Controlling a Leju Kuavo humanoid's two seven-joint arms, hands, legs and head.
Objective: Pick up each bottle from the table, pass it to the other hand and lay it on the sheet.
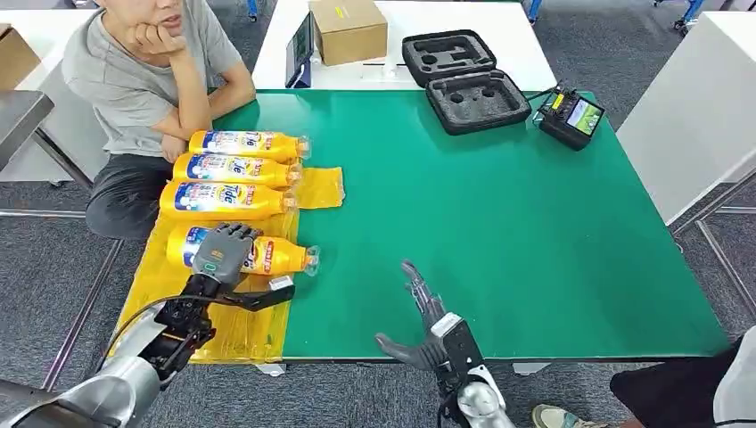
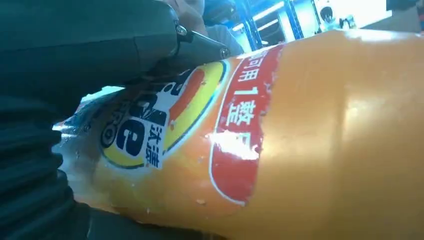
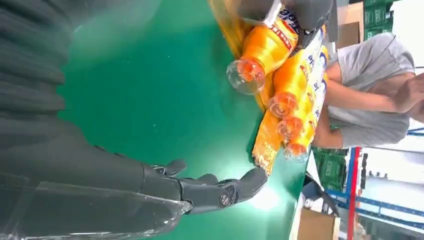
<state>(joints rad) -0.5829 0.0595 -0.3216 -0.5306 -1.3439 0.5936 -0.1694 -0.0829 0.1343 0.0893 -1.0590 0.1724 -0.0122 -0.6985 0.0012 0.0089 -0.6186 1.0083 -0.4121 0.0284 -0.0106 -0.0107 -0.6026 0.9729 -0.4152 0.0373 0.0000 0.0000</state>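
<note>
Four orange detergent bottles lie side by side on a yellow sheet [image 1: 236, 334] at the left of the green table [image 1: 499, 223]. My left hand [image 1: 223, 252] grips the nearest bottle [image 1: 278, 257] at its labelled body, fingers draped over it and the thumb along its near side. Up close, that bottle [image 2: 325, 130] sits under my left hand's dark fingers [image 2: 100, 40]. My right hand [image 1: 423, 321] hovers open at the table's near edge, fingers spread, nothing in it. From its wrist, the right hand [image 3: 200, 190] sits over bare green mat, with the held bottle [image 3: 265, 47] beyond.
Three more bottles [image 1: 234, 168] lie farther back on the sheet. A person [image 1: 152, 80] sits at the far left corner, elbow on the table. A black foam case [image 1: 464, 80], a controller [image 1: 571, 116] and a cardboard box [image 1: 348, 28] stand at the back.
</note>
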